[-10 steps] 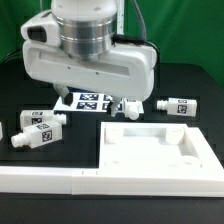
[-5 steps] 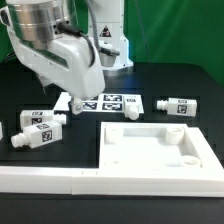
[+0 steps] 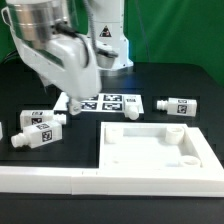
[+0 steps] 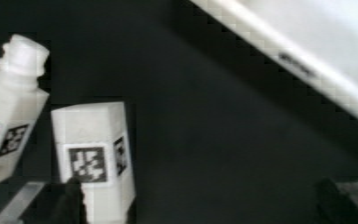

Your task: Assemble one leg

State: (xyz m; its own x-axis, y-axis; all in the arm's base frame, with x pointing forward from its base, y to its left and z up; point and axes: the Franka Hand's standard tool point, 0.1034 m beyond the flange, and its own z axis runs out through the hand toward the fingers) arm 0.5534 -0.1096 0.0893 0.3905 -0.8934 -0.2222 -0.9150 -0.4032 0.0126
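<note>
Several white legs with black-and-white tags lie on the black table. Two lie together at the exterior view's left, one (image 3: 42, 118) just behind the other (image 3: 34, 136). Another leg (image 3: 178, 107) lies at the right, and one (image 3: 131, 109) lies by the marker board (image 3: 105, 101). My gripper (image 3: 71, 102) hangs open and empty just right of the left pair. In the wrist view one leg (image 4: 91, 150) lies by one finger (image 4: 51, 200), and a second leg (image 4: 7, 95) lies beside it. The gripper (image 4: 202, 205) holds nothing.
The large white square tabletop (image 3: 160, 160) lies at the front right, and its edge shows in the wrist view (image 4: 300, 50). A long white border rail (image 3: 40, 180) runs along the front. A further leg (image 3: 3, 131) is cut off at the left edge.
The arm has swung from the middle to the exterior view's left, uncovering the marker board. In the last half second the gripper has risen slightly.
</note>
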